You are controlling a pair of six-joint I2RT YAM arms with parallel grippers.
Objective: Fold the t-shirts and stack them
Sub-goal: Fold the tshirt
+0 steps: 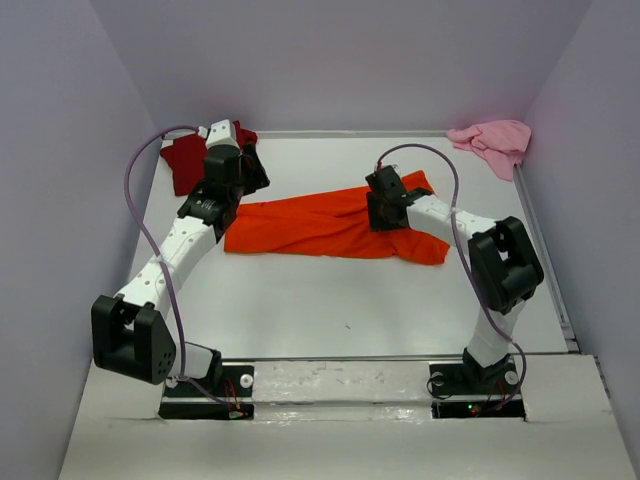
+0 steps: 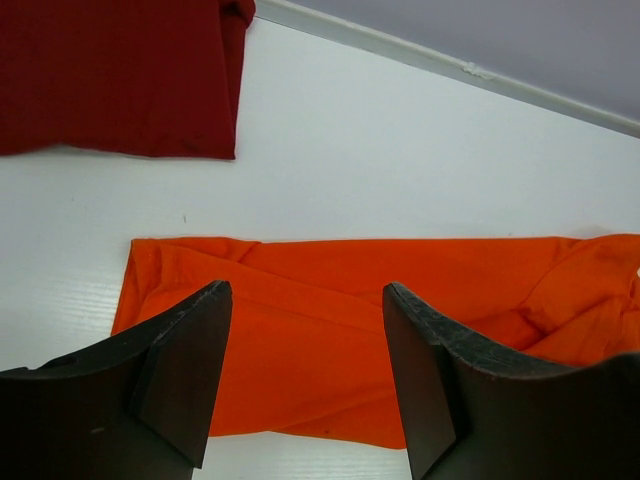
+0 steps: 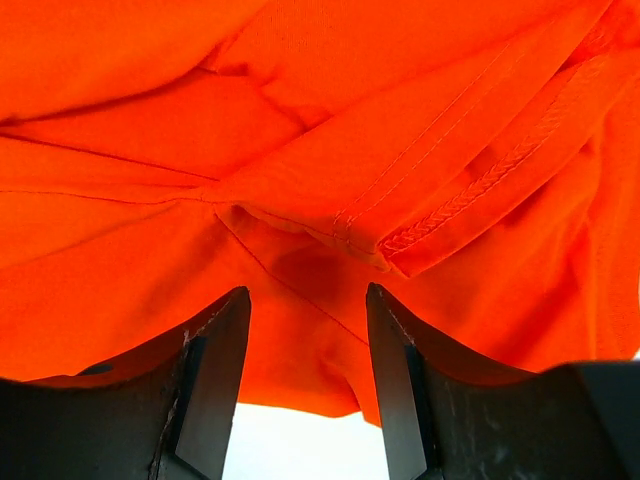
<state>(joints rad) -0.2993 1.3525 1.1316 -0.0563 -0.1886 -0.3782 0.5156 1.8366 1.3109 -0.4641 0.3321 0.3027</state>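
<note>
The orange t-shirt (image 1: 330, 228) lies as a long rumpled band across the middle of the surface (image 1: 330, 320). The left gripper (image 2: 308, 300) hangs over its left end, jaws apart and empty. The right gripper (image 3: 308, 300) sits low over a stitched hem near the right end, jaws apart too. Danger here: pinch just one layer and the fold drags open. Dark red t-shirt (image 1: 185, 165) upper left, pink t-shirt (image 1: 492, 140) upper right.

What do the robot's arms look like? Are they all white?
Not all white. The left arm and right arm have white tubes with chunky black joints. A thin purple cable loops along each. The fingers are black wedges.
</note>
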